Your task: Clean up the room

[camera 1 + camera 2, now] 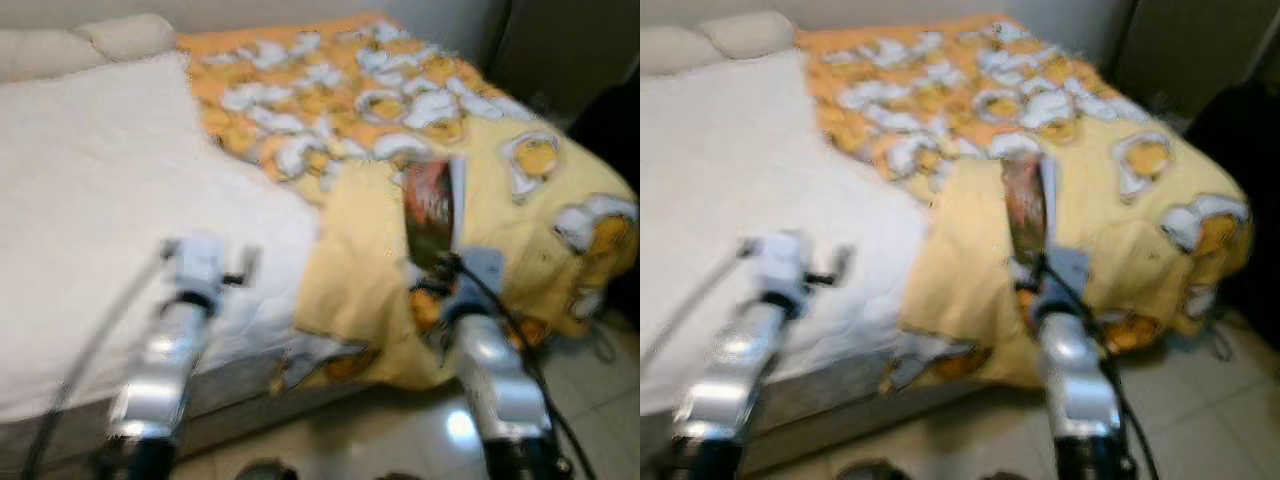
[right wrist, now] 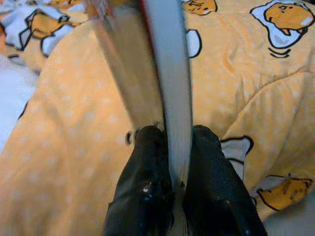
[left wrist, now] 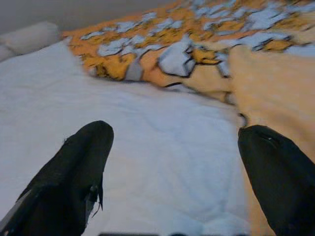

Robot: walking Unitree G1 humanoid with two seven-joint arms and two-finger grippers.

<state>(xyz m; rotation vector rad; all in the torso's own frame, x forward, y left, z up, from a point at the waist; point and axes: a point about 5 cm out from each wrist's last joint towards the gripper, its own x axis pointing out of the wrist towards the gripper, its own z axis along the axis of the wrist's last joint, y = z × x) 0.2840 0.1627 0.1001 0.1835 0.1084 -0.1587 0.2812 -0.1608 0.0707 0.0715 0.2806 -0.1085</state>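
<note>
Right end effector (image 2: pixel 172 147) pinches a thin dark-covered book (image 1: pixel 432 212) over the yellow cartoon-print quilt (image 1: pixel 520 215); left end effector (image 3: pixel 172 162) spread above white bed sheet (image 1: pixel 110 200).

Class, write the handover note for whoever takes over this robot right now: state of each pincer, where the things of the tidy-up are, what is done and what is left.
Right pincer: shut on the book, gripping its lower edge and holding it upright over the yellow blanket.
Left pincer: open, empty, hovering over the white sheet.
Things: blanket lies rumpled across the right side of the bed, its corner folded back; pillows sit at the head.
Done: book is picked up off the bed.
Left: put the book away somewhere suitable, then probably straighten the blanket. The head views are blurred, so check before moving.
</note>
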